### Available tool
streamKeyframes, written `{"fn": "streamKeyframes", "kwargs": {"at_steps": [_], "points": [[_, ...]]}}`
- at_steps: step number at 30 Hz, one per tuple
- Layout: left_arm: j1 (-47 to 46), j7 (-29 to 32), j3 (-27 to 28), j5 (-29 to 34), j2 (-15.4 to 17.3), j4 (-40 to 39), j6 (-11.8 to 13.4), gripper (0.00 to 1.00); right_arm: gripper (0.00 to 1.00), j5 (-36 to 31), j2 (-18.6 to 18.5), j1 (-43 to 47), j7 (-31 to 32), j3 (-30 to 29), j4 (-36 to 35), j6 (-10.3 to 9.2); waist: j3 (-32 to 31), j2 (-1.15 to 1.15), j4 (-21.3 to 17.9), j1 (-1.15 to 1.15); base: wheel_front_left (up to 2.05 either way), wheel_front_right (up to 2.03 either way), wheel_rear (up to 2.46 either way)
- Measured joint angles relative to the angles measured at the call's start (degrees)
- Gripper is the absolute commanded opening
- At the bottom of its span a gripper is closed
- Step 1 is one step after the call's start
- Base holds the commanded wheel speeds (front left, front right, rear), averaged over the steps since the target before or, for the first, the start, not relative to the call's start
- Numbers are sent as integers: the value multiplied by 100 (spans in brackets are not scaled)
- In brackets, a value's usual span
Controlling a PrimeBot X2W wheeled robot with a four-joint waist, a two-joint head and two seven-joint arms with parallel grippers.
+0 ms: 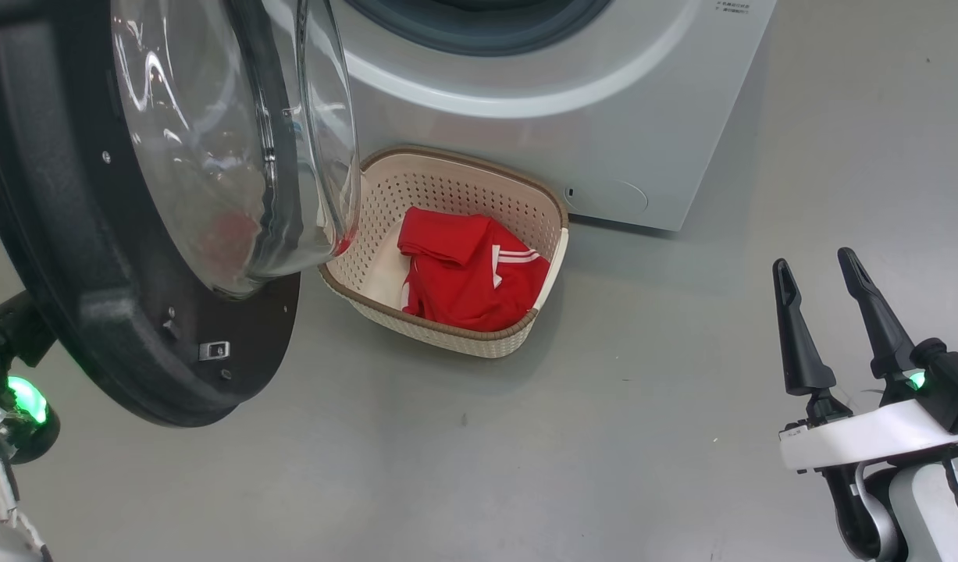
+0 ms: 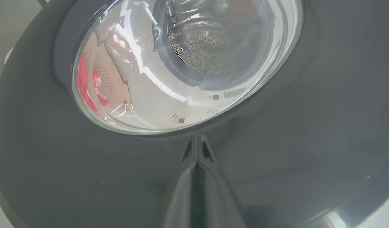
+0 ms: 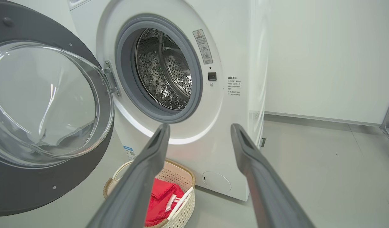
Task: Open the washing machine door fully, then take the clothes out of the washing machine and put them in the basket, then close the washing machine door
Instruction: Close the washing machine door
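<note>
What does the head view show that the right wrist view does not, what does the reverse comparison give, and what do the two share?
Head view adds: the small metal latch on the round black-rimmed glass door, and a green light at the lower left.
Right wrist view adds: the perforated steel drum, with no clothing visible in it, the grey rubber ring and the door hinge.
Both share: the white front-loading washing machine with its door standing open, the cream perforated plastic basket holding the bright red white-striped clothes, and the right gripper, open and holding nothing.
</note>
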Motion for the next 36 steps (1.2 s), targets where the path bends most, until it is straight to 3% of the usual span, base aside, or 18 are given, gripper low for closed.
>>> {"fn": "streamKeyframes", "kwargs": {"at_steps": [14, 23, 36], "points": [[389, 96, -727, -961, 15, -177, 227, 0, 100, 7, 78, -54, -16, 91, 76, 2, -43, 0, -222, 0, 0, 0, 0], [682, -265, -1392, -1600, 18, -241, 326, 0, 100, 9, 88, -112, -19, 100, 152, 2, -51, 0, -483, 0, 0, 0, 0], [1065, -907, -2204, -1987, 18, -556, 344, 0, 100, 48, 100, -113, -67, 42, 225, 2, -112, 0, -589, 0, 0, 0, 0]]}}
